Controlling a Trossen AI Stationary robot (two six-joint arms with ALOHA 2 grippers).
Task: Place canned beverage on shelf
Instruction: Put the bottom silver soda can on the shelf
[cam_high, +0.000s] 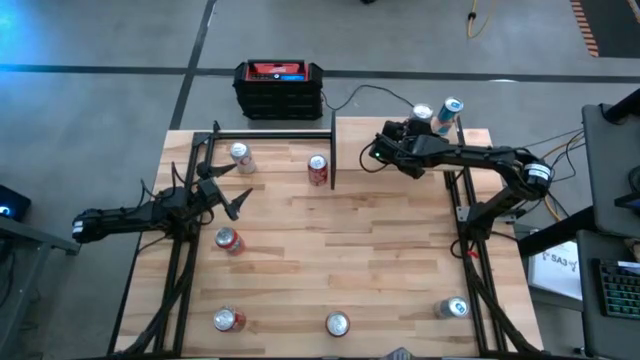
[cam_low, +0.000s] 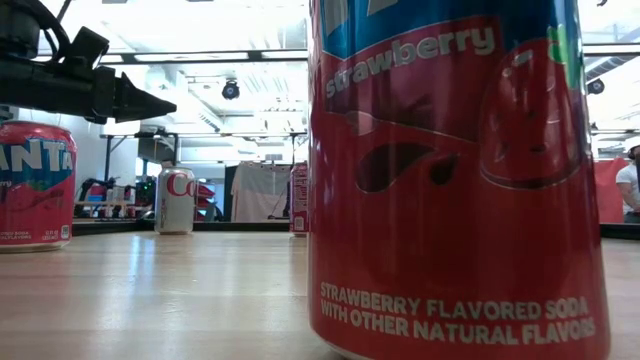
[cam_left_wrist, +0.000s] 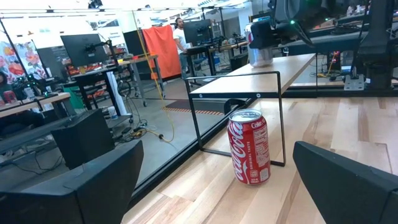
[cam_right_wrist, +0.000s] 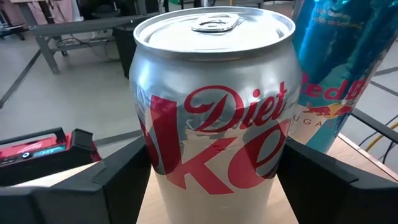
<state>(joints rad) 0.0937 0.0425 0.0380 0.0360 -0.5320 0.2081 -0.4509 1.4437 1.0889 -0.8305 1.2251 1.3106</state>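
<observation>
We see the Diet Coke can upright on the shelf, gripped between the right gripper's fingers (Red Bull can beside it).

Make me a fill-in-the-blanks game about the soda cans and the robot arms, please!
1. The right gripper has its fingers on either side of a silver can that says Diet ____.
2. The tall can right beside that silver can is mostly ____ in colour.
3. The left gripper is wide ____ and holds nothing.
4. The big can closest to the low camera has ____ flavour printed on it.

Missing words: Coke; blue; open; strawberry
</observation>
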